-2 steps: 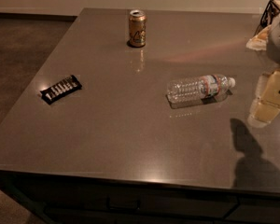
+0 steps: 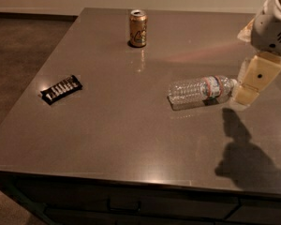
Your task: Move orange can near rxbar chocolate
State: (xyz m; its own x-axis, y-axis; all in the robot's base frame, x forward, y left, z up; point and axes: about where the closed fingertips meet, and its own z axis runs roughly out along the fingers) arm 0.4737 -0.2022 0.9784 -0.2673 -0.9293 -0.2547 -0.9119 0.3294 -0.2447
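Observation:
The orange can (image 2: 138, 28) stands upright near the far edge of the grey table (image 2: 131, 125), left of centre. The rxbar chocolate (image 2: 61, 88), a flat black bar with white lettering, lies on the left side of the table, well apart from the can. My gripper (image 2: 251, 82) hangs over the right side of the table, cream-coloured, just right of the water bottle's cap end. It is far from the can and holds nothing that I can see.
A clear plastic water bottle (image 2: 199, 90) lies on its side right of centre, between the gripper and the can's side of the table. The arm's shadow (image 2: 243, 153) falls on the near right. The floor (image 2: 18, 55) lies to the left.
The gripper has moved a little left and up in the view, closer to the bottle's cap end. The can, bar and bottle have not moved.

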